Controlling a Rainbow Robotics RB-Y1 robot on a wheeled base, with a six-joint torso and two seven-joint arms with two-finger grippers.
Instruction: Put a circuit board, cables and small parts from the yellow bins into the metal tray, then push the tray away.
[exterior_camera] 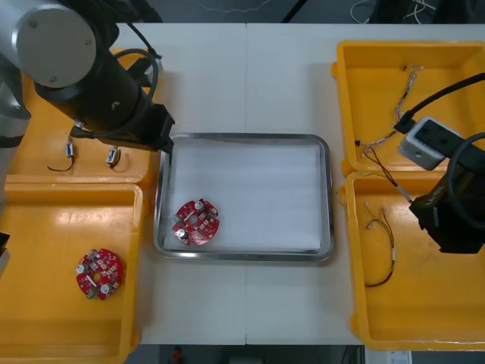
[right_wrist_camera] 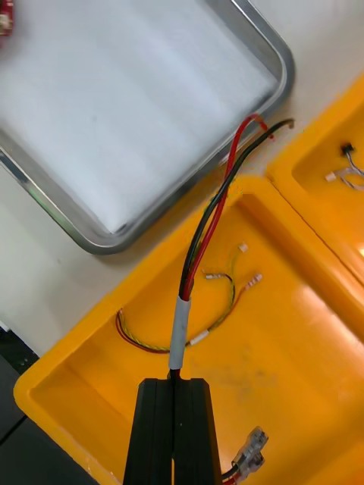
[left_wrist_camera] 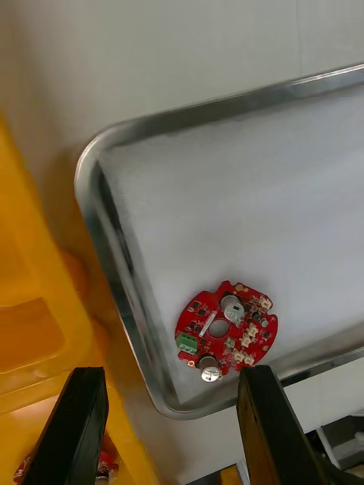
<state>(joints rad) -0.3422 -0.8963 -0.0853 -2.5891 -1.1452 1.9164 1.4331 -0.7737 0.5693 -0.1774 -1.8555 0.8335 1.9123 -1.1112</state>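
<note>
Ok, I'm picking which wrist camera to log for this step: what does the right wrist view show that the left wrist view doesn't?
Right wrist view: the right gripper, shut on a black and red cable, over a yellow bin that holds a red and yellow cable.
Left wrist view: the left gripper, open, above a corner of the metal tray, where a round red circuit board lies.
Both: that tray, white inside, with a yellow bin alongside, a different one in each.

Light table (exterior_camera: pixel 246 76) is spanning the whole scene, a thin seam running down its middle. Dark floor (exterior_camera: pixel 227 9) is showing beyond its far and near edges. Even light is falling across the tabletop.
</note>
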